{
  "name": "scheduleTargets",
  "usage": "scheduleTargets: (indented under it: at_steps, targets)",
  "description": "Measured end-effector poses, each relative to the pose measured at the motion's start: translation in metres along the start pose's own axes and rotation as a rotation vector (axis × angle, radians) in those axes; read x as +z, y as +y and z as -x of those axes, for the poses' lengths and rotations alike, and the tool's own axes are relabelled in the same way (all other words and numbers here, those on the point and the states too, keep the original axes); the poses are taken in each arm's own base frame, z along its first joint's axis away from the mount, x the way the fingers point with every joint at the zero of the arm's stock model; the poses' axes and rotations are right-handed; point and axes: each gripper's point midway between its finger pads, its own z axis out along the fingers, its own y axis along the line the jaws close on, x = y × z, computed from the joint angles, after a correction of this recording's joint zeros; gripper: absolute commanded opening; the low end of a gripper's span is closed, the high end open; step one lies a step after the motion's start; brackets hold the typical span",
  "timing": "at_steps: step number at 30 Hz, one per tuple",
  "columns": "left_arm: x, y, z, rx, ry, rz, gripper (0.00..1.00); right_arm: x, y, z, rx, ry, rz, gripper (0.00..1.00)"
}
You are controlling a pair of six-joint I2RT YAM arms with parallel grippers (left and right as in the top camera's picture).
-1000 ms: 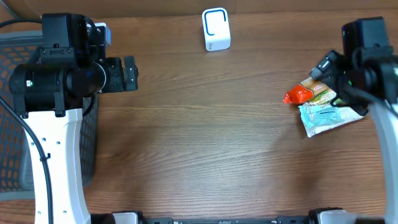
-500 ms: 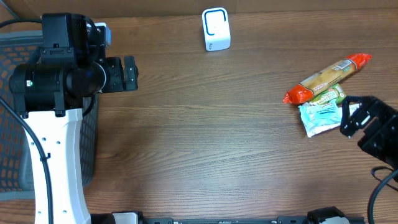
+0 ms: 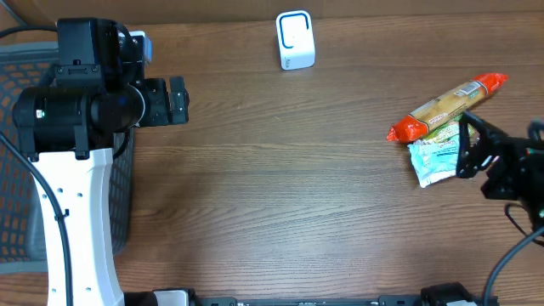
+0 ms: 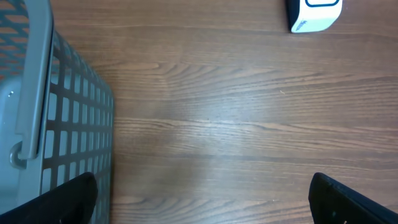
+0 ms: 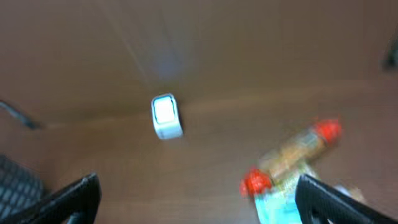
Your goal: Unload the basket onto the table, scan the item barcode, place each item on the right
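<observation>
Landmark: the white scanner [image 3: 295,40], standing at the far edge of the counter [image 3: 280,195]; every place below is given from it.
Task items: three packets in one heap, well to the right of the scanner and nearer the robot. A long tan packet [image 3: 448,106] with orange ends lies slantwise on the scanner's side of the heap. A green packet [image 3: 450,130] touches it, and a pale blue pouch [image 3: 435,159] lies on the side away from the scanner. None of them is near the scanner.
Right hand [image 3: 466,146]: high above the counter, clear of the heap. Its fingers are spread wide with nothing between them. No fingertip touches the pouch, and its wrist view is blurred.
Left hand [image 3: 177,100]: well to the left of the scanner, above bare counter, fingers spread wide and empty.
Grey mesh basket [image 3: 17,170]: farther left again, beyond the left hand; no contents can be made out.
Barcode: not legible on any packet in these views.
Done: judged from the layout, nothing yet. No item is picked up and none faces the scanner.
Left: choose one packet, close the right hand on it, lift it clear of the heap, carry it to the scanner and turn its barcode toward the scanner's face.
</observation>
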Motion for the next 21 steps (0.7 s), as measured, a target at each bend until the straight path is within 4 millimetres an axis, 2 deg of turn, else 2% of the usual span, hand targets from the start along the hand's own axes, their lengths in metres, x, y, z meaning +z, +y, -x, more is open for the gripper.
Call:
scheduleTargets:
  at_steps: [3,5,10,12,16,21]
  targets:
    - [0.000,0.000,0.000,0.000,0.001,0.000,1.00,0.009,0.004,-0.004,-0.058,-0.120,0.065,1.00]
    - [0.000,0.000,0.000,0.000,0.001,0.000,1.00,0.015,0.004,-0.016,-0.099,-0.200,0.102,1.00]
    - [0.000,0.000,0.000,0.000,0.001,0.002,1.00,0.042,-0.003,-0.066,-0.153,-0.342,0.161,1.00]
    - [0.001,0.000,0.000,0.000,0.001,0.003,1.00,0.056,-0.006,-0.094,-0.169,-0.389,0.195,1.00]
    - [0.001,0.000,0.000,0.000,0.002,0.002,1.00,0.076,-0.012,-0.137,-0.185,-0.487,0.245,1.00]
    - [0.001,0.000,0.000,0.000,0.002,0.002,0.99,0.100,-0.025,-0.191,-0.191,-0.488,0.258,1.00]
